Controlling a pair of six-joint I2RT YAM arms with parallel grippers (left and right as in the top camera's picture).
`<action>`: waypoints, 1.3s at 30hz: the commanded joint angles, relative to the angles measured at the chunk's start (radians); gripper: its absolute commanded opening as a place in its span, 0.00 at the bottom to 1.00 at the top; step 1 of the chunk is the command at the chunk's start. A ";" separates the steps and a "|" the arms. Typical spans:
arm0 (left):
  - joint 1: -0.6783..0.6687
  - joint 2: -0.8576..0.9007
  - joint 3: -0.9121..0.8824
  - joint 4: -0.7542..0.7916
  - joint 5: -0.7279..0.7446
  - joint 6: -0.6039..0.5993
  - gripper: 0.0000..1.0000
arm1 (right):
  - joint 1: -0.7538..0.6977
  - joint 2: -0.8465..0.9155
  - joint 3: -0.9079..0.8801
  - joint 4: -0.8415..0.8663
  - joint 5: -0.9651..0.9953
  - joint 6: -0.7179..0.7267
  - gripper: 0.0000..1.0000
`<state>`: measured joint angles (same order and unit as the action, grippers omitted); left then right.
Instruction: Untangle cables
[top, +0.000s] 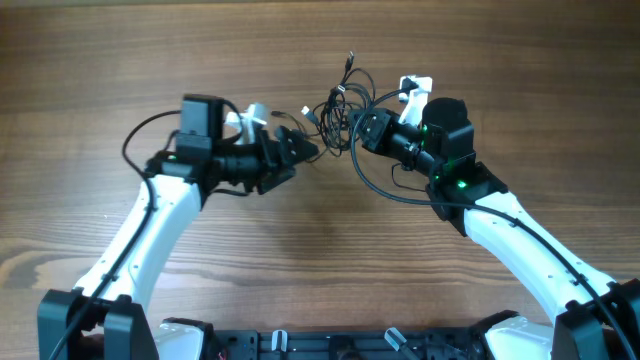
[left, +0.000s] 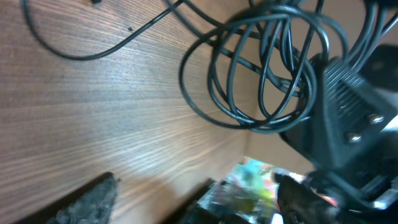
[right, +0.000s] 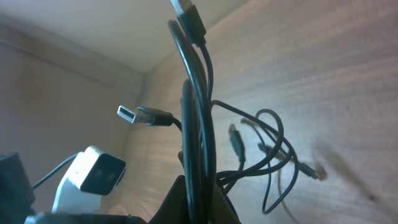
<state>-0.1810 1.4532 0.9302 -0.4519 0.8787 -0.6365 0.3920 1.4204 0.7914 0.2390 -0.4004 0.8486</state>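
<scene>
Nearest you, a slack loop of your right arm's own wire hangs over the wooden table. Your left gripper has its fingers spread wide, grasping nothing, just left of the tangle. Your right gripper is clenched on a bunch of the cords. Beyond both, the knot fans out, and a plug sticks out at its far edge.

Tangle of thin black flexible cords with small plugs, bunched in overlapping loops.
Knotted toward the far side of the wooden tabletop; several strands gathered into one upright bundle, a silver-tipped plug jutting sideways, smaller plugs dangling, one loose strand curving across the wood.
</scene>
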 joint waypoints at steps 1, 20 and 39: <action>-0.090 -0.011 0.005 0.036 -0.158 0.055 0.76 | 0.002 -0.017 0.000 -0.020 -0.028 0.048 0.04; -0.407 0.015 0.004 0.197 -0.705 0.214 0.23 | 0.002 -0.017 0.000 -0.128 -0.100 0.042 0.04; -0.202 -0.280 0.005 -0.040 -0.966 0.210 0.04 | 0.001 -0.017 0.000 -0.355 0.177 -0.182 0.04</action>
<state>-0.4541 1.2854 0.9298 -0.4465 0.0540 -0.4309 0.3969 1.4189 0.7914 -0.1093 -0.2928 0.7544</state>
